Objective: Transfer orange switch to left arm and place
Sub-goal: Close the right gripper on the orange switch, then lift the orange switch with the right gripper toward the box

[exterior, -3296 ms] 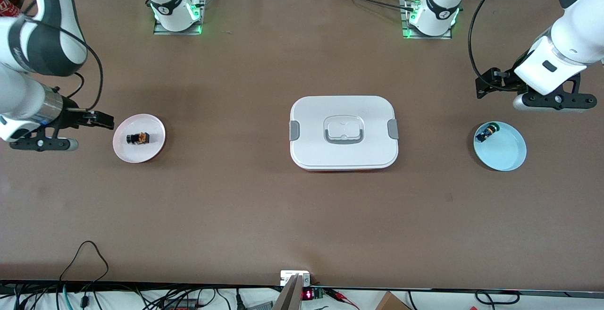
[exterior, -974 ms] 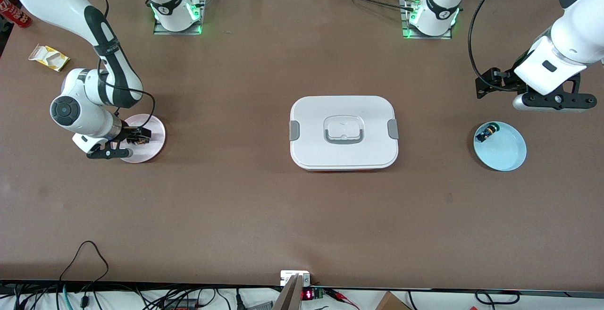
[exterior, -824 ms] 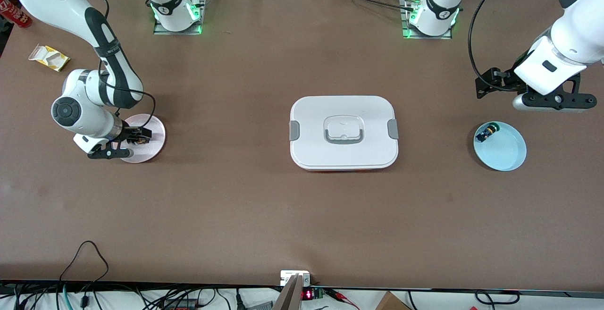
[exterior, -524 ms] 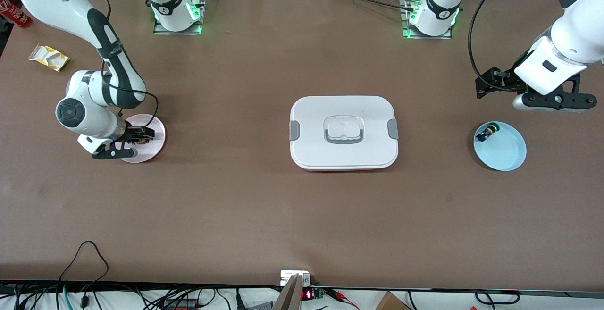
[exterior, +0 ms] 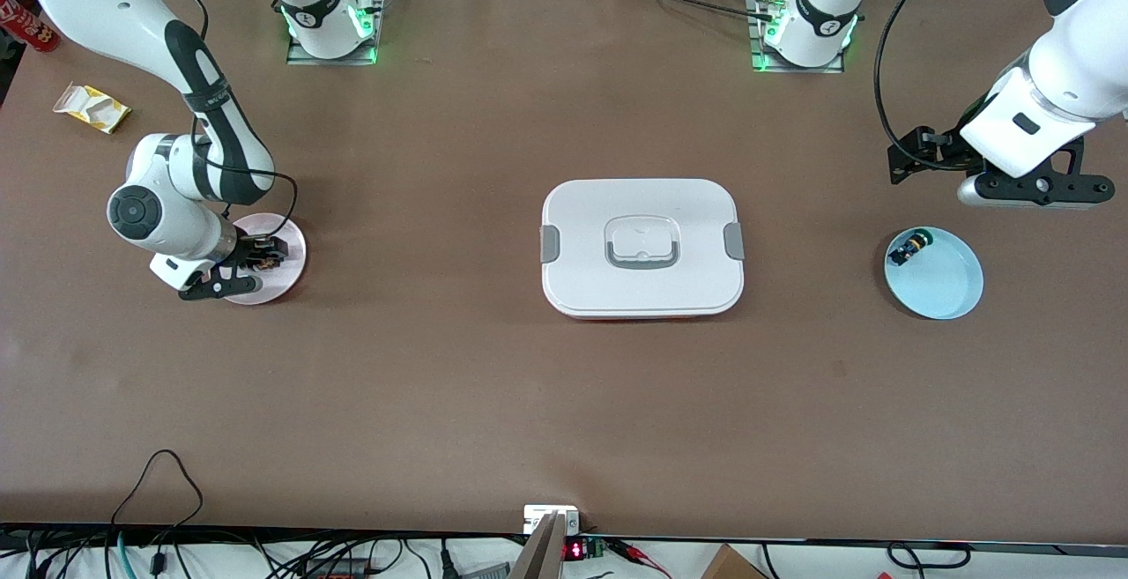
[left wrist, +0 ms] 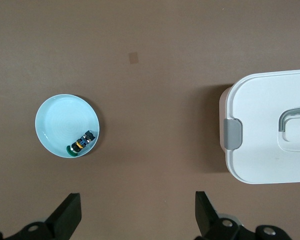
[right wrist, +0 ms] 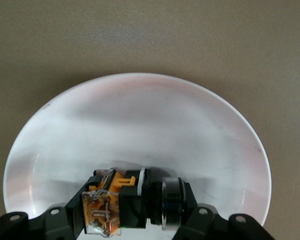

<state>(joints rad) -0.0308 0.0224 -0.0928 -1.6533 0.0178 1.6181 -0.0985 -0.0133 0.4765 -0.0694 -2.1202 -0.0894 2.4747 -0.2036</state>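
The orange switch (right wrist: 135, 202) lies on its side on the pink plate (right wrist: 140, 115), black button end and orange body showing. My right gripper (right wrist: 132, 222) is down on this plate, shut on the switch with a finger at each end. In the front view the right gripper (exterior: 258, 255) covers most of the pink plate (exterior: 289, 248). The white box (exterior: 642, 247) stands at the table's middle and also shows in the left wrist view (left wrist: 270, 125). My left gripper (left wrist: 135, 220) is open and empty, waiting in the air (exterior: 916, 156) near the blue plate.
A light blue plate (exterior: 934, 273) at the left arm's end holds a small black switch with blue and yellow parts (exterior: 909, 248); both show in the left wrist view (left wrist: 67, 125) (left wrist: 81, 144). A yellow packet (exterior: 91, 107) and a red can (exterior: 22, 19) lie at the right arm's end.
The right arm came down from beside the pink plate onto it and its gripper closed round the orange switch. In the last second its wrist shifted slightly toward the box. The left arm has not moved.
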